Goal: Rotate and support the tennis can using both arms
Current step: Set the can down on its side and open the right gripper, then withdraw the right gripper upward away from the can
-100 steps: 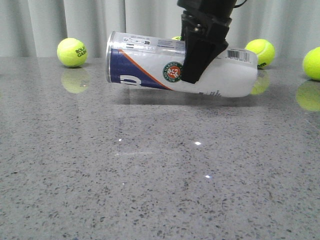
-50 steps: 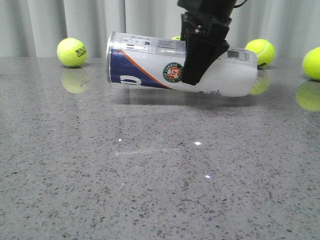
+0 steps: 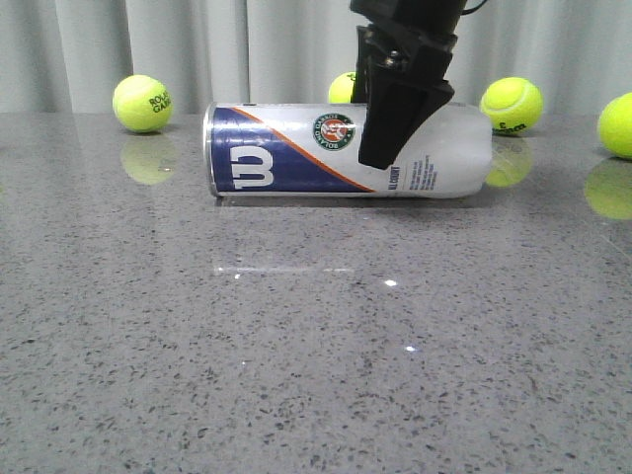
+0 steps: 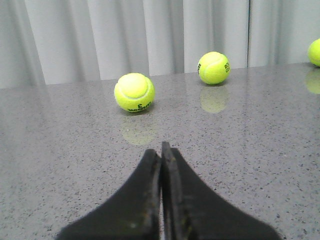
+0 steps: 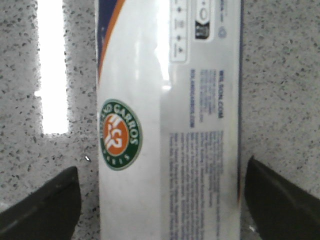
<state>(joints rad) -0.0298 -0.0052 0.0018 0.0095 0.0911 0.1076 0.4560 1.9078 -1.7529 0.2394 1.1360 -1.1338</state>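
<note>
The tennis can (image 3: 346, 150) lies on its side on the grey speckled surface (image 3: 296, 355), its navy end with the white W pointing toward the robot's left and its frosted white end toward the right. It looks like a thin-walled plastic tube: light, fairly stiff along its length, but likely to dent if squeezed hard across the middle, and smooth enough to slide or roll away on the polished stone. Whether balls are inside cannot be told from these views, so its weight is uncertain.

The right gripper (image 5: 160, 200) hangs directly above the can, just past the round Roland Garros logo (image 3: 334, 131) on the white side. Its jaws stand wide apart, one on each side of the tube with stone showing between each jaw and the can wall, so nothing is gripped. A good hold seems to be right there across the round body near the middle, closed gently, where the can balances; the ends suit the supporting arm better.

The left gripper (image 4: 161, 155) has its jaws pressed together and empty, low over the surface, with two tennis balls (image 4: 134, 92) beyond the jaw tips and no can ahead of it. More balls sit behind the can.
</note>
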